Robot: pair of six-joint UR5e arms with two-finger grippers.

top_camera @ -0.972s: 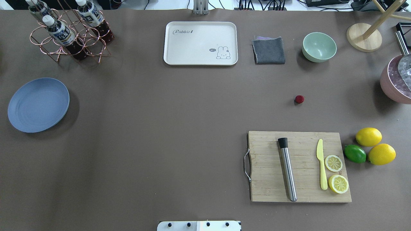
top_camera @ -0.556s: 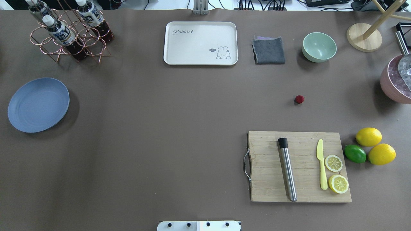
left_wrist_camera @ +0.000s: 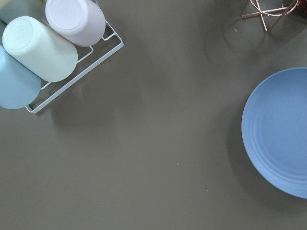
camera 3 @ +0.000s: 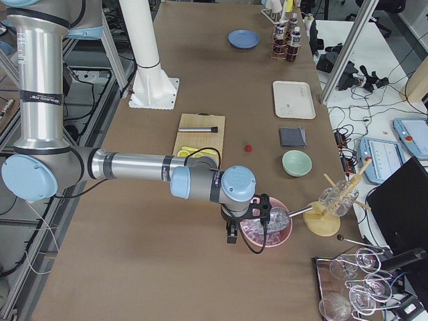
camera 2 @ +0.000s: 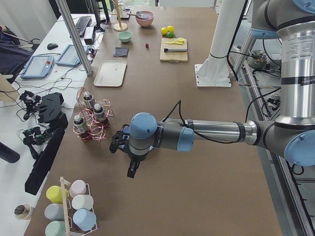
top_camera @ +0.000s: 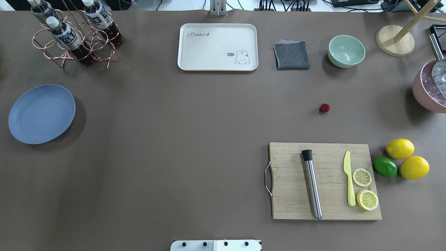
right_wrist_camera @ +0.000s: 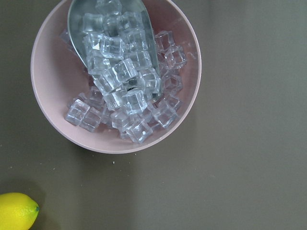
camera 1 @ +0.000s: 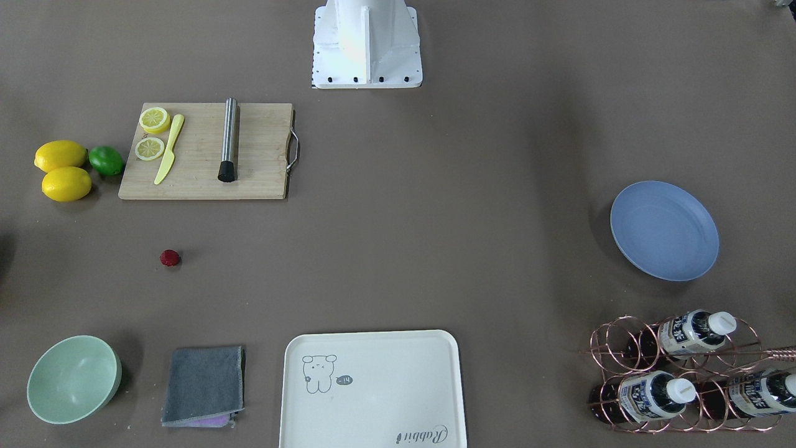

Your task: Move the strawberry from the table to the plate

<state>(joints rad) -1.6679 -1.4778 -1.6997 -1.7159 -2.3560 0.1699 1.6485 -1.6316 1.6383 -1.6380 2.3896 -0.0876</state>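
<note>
The strawberry (top_camera: 324, 108) lies on the table (top_camera: 174, 139), well apart from the plate (top_camera: 41, 114).
Seen from overhead, it sits right of centre, above the cutting board (top_camera: 289, 181); the plate is at the left edge. The left gripper (camera 2: 132, 170) and right gripper (camera 3: 231, 236) show only in side views, both empty, and I cannot tell their opening.

Robotics lab, not a real kitchen: left arm (camera 2: 211, 132) & right arm (camera 3: 134, 167), industrial type, on a white pedestal (camera 1: 367, 43) bolted to a long brown table (top_camera: 174, 139); alu. frame post (camera 2: 74, 37); side desks w/ keyboard (camera 2: 81, 23), tablets (camera 2: 37, 66), loose cables (camera 2: 69, 81), laptop (camera 3: 401, 207).
</note>
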